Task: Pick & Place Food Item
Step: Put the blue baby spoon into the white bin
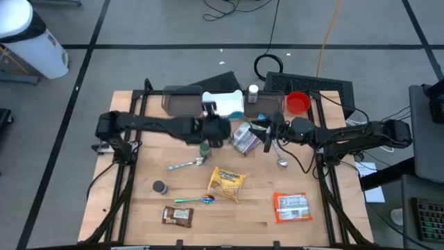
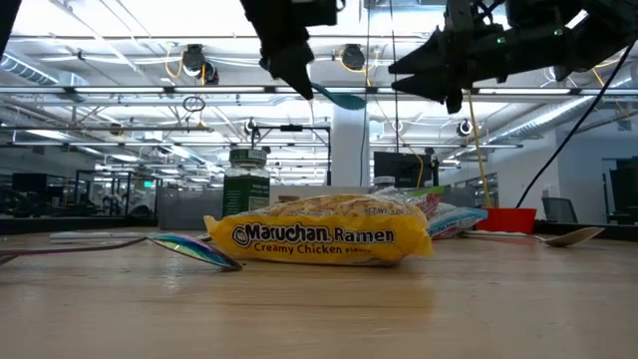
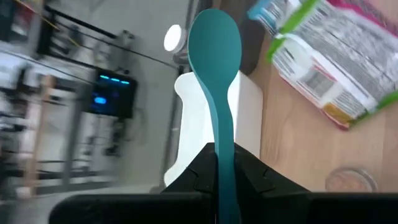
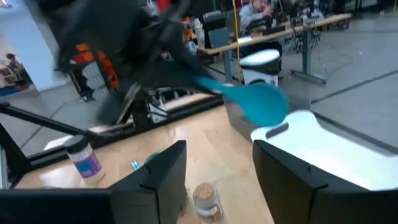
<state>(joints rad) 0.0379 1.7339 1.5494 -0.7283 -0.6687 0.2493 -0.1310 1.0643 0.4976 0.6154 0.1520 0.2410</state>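
We are holding the long teal plastic spoon (image 3: pixel 214 74) in our left gripper (image 3: pixel 217 186), its fingers pinched on the handle; the bowl is pointing away, toward our right gripper (image 4: pixel 217 180), whose jaws are standing apart and holding nothing; the spoon is hanging in the air between the 2 arms, with the right one nearer its bowl.

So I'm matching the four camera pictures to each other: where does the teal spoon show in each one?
High view: teal spoon at table centre-back, over the white tray.
Low view: top centre, hanging from the left claw.
Left wrist view: centre.
Right wrist view: centre-right.
Shared landmark: the white tray.
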